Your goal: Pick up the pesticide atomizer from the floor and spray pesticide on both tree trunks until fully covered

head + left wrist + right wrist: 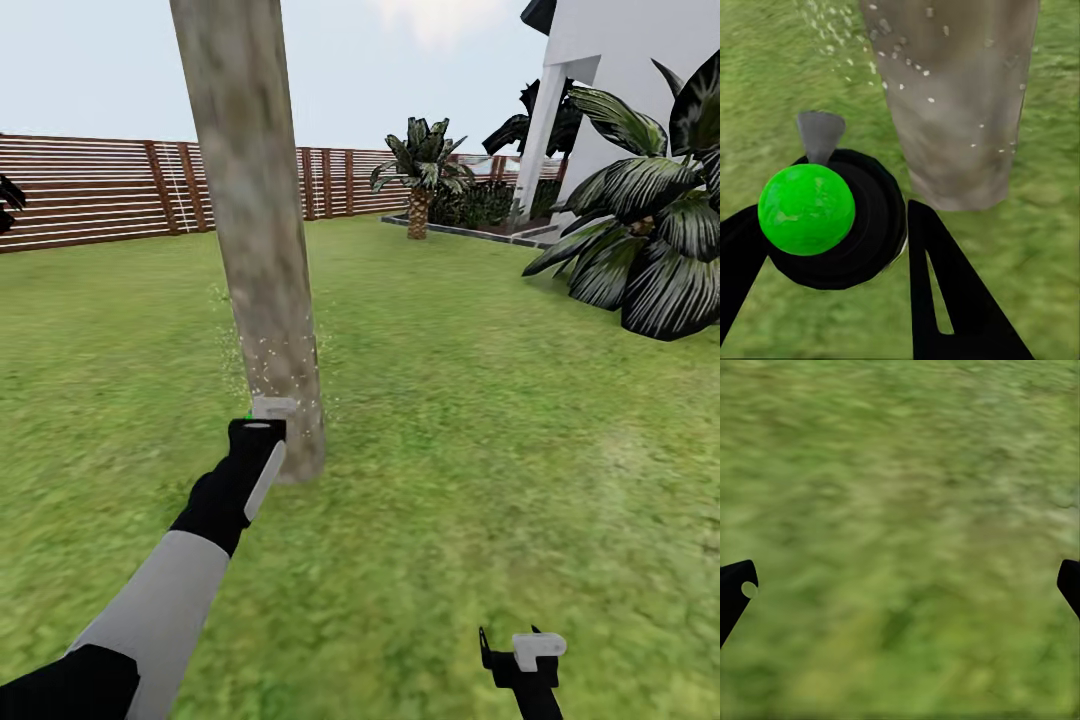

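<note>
A thick mottled tree trunk (255, 230) rises from the grass (450, 450) just ahead of my left arm. My left gripper (262, 428) is shut on the pesticide atomizer (268, 408), held just short of the trunk's lower part. In the left wrist view the atomizer (840, 225) is a dark round bottle with a bright green dot on top. It sits between my black fingers (945, 300), with its grey nozzle (820, 135) pointing beside the trunk (956, 97). White pesticide specks (272, 360) dot the lower bark and hang in the air (900, 67). My right gripper (520, 655) stands open, low over bare grass (900, 510).
A brown slat fence (90, 190) closes the lawn at the back. A short palm (420, 180) stands by a grey border just right of centre. A large dark-leaved plant (650, 240) and a white building (600, 60) fill the right side. Open grass lies right of the trunk.
</note>
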You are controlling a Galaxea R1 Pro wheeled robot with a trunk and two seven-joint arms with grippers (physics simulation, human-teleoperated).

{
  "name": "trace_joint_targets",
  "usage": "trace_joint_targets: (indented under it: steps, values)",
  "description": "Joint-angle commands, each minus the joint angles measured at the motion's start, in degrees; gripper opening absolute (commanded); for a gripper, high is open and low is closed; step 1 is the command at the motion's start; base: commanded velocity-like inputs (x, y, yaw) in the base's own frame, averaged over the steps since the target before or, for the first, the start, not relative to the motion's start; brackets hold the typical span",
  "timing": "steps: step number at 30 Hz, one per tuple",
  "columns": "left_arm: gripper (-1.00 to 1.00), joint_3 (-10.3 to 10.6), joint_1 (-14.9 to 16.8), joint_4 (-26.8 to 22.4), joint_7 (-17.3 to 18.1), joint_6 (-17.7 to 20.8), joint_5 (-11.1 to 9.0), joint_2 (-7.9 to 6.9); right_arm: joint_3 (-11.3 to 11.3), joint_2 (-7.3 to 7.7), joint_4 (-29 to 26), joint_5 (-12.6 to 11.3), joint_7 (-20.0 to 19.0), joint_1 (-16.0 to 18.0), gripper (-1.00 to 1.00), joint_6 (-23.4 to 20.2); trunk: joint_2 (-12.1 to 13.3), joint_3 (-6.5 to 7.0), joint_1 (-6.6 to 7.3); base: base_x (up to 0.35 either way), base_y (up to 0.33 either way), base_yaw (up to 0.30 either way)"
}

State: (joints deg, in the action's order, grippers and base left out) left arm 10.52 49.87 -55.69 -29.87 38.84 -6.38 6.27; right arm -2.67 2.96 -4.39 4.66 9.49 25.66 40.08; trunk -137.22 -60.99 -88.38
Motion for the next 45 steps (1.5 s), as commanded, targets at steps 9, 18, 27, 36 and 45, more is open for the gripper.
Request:
trace_joint_targets:
  steps: [9,18,27,36,45]
  values:
    - [-1.00,7.75,0.89,-0.17,0.08,0.10,-0.63,3.49,0.00,-0.01,0.00,0.00,0.00,0.00,1.00,0.00,0.00,0.00,0.00,-0.094,0.000,0.000]
    - [-1.00,-0.65,5.89,0.00,0.46,2.40,-0.66,0.75,0.01,-0.01,0.00,0.00,0.00,0.00,1.00,0.00,0.00,0.00,0.00,0.000,0.000,0.000]
    - [-1.00,2.34,9.50,-1.20,1.32,4.51,-1.06,3.19,-0.02,0.00,0.00,0.00,0.00,0.00,1.00,0.00,0.00,0.00,0.00,0.000,0.000,0.000]
    - [-1.00,-0.43,9.08,-6.03,5.76,9.90,-2.15,-4.73,0.01,0.00,0.00,0.00,0.00,0.00,1.00,0.00,0.00,0.00,0.00,0.000,0.000,0.000]
    - [-1.00,-0.40,-1.93,-3.86,8.24,3.86,-1.41,-5.86,-0.05,-0.01,0.00,0.00,0.00,0.00,1.00,0.00,0.00,0.00,0.00,-0.206,0.005,0.000]
